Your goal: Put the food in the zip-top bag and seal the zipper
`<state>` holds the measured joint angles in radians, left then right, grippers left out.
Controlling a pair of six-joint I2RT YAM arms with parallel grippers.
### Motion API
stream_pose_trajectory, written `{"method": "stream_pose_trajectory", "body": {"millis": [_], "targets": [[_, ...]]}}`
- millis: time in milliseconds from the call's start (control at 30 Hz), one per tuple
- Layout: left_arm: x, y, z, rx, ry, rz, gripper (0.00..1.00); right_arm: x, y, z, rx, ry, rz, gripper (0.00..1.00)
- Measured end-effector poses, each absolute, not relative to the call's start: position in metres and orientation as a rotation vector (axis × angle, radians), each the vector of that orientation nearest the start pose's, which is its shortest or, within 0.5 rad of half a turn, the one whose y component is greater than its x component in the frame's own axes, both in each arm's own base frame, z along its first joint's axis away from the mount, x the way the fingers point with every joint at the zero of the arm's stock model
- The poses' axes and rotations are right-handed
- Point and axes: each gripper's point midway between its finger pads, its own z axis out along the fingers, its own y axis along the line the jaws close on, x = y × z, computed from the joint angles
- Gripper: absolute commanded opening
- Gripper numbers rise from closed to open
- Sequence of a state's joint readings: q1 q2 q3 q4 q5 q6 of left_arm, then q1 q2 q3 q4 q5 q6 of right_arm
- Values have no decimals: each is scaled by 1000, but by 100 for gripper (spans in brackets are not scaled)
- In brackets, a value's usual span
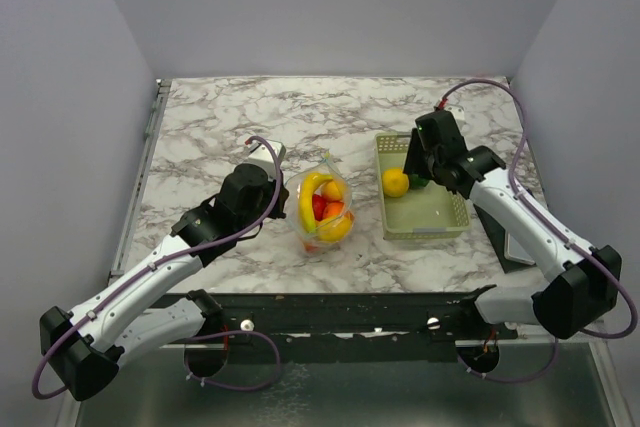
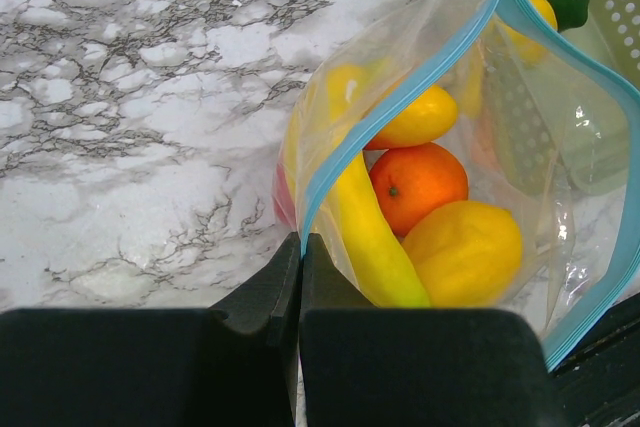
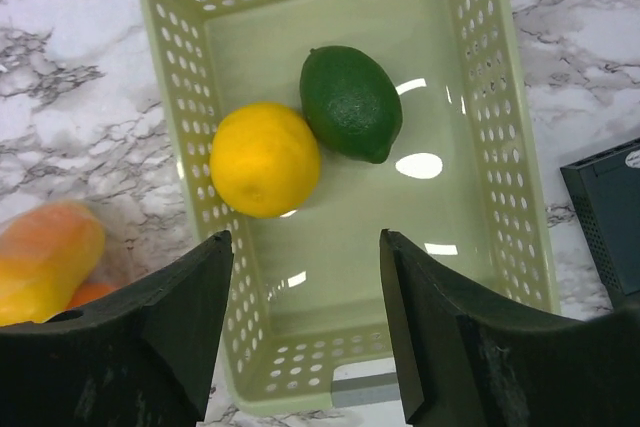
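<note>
Nearby, basket (image 3: 190, 97) with lemon (image 3: 265, 159), lime (image 3: 351, 103)

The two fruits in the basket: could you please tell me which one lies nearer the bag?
The yellow lemon; it lies on the bag's side of the basket, while the dark green fruit sits beyond it, on the far side.
</note>
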<state>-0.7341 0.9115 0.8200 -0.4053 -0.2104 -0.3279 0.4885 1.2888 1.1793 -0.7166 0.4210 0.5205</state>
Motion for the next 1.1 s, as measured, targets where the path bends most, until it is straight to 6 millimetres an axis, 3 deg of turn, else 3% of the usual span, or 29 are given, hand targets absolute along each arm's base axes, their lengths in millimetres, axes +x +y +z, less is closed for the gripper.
{"method": "stream_pose_trajectory", "body": {"millis": [267, 767, 1100], "targets": [[244, -188, 206, 292, 2066, -435, 0, 338, 97, 154, 263, 2396, -4, 68], [246, -185, 204, 298, 2064, -407, 0, 371, 75, 107, 355, 2476, 35, 74], [246, -185, 202, 303, 2069, -399, 0, 376, 76, 77, 366, 2545, 46, 76]]}}
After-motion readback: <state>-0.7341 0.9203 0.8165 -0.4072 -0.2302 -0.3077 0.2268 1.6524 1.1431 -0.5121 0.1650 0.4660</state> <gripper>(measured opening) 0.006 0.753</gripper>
